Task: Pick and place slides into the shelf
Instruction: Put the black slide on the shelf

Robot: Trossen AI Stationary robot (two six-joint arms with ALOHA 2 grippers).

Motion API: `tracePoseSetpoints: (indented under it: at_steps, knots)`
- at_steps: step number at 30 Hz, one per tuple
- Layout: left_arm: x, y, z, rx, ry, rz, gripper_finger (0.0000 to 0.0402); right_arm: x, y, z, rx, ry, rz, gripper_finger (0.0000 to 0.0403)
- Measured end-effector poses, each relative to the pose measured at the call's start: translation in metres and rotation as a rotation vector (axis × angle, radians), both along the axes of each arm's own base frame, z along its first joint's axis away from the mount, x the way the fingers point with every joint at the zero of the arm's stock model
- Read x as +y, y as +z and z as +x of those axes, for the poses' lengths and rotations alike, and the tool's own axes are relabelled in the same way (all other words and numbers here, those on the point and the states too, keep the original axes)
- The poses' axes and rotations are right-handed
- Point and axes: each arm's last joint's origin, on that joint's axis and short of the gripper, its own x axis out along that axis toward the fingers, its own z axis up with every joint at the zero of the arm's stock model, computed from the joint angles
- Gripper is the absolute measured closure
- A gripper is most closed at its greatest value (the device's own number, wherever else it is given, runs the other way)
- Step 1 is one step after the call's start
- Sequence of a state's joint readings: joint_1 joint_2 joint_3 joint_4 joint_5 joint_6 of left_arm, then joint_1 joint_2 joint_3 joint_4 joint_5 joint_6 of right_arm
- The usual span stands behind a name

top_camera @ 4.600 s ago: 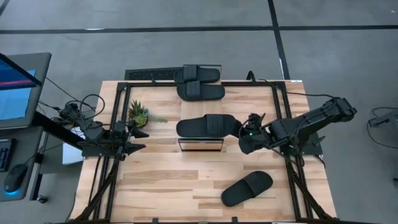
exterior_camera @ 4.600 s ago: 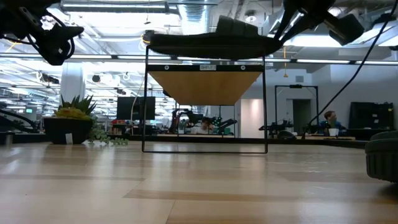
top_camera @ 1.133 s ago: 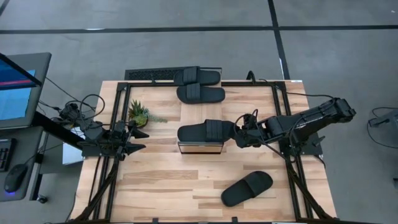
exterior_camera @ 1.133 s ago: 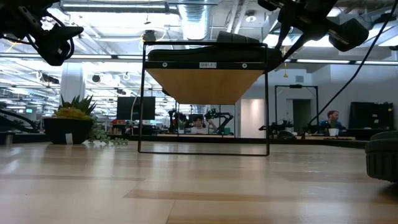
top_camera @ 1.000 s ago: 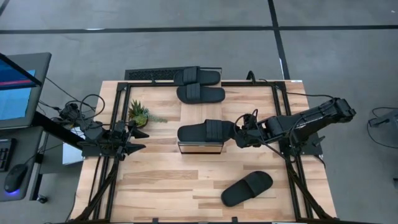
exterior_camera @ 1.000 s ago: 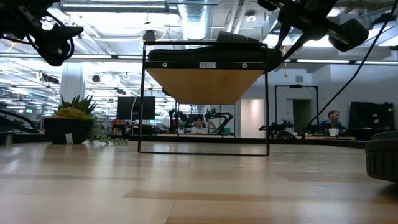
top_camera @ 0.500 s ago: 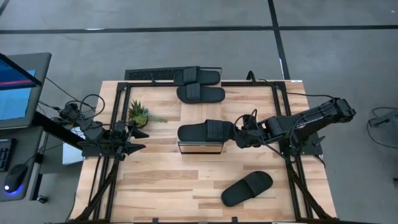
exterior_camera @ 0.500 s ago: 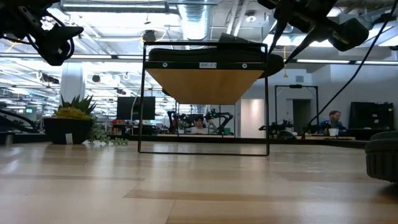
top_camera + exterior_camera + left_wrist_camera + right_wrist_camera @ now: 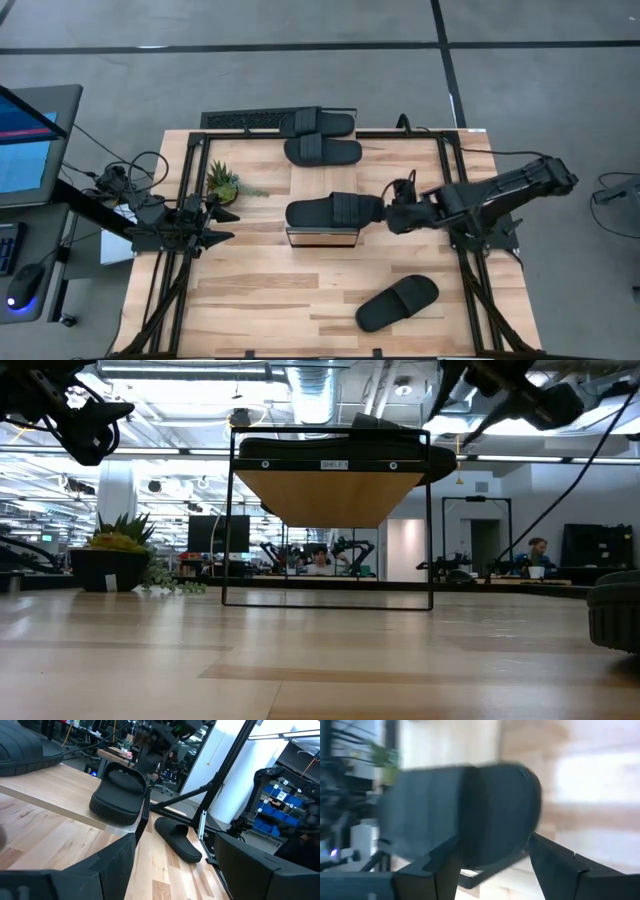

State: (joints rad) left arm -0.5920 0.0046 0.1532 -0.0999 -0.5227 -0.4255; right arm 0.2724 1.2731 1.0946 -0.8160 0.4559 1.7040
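Wooden table [image 9: 250,290] | one slide [image 9: 333,212] on shelf [image 9: 322,236] | right gripper [image 9: 388,214] at its 3 o'clock end, fingers released | three slides left: pair at 12, one [image 9: 397,303] at 5 | left gripper [image 9: 222,225] waiting at 9, fingers spread

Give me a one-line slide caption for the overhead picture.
Right gripper at the toe of a black slide lying on the shelf; another slide waits on the table.

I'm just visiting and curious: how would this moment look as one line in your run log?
slide on shelf | shelf | right end effector open, at slide's end | left end effector idle near plant | loose slide waiting
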Motion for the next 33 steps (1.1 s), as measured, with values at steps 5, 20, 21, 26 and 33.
tracePoseSetpoints:
  at_steps: [5,20,21,26,33]
  knots:
    - [0.000,0.002,0.000,-0.021,0.003,0.021,0.0143,-0.006,0.033,-0.018,-0.138,0.120,-0.234,0.0196]
    - [-0.010,0.024,-0.006,-0.315,-0.355,0.211,0.0143,0.002,0.098,-0.093,-0.185,0.501,-1.010,0.0221]
    - [-0.011,0.025,-0.006,-0.335,-0.383,0.194,0.0143,0.001,0.096,-0.099,-0.172,0.510,-1.000,0.0223]
    - [-0.015,0.034,-0.002,-0.402,-0.422,0.150,0.0143,-0.008,0.080,-0.124,-0.091,0.512,-0.925,0.0228]
    - [-0.030,0.035,0.024,-0.380,-0.340,0.136,0.0143,-0.018,0.053,-0.145,-0.079,0.510,-0.893,0.0234]
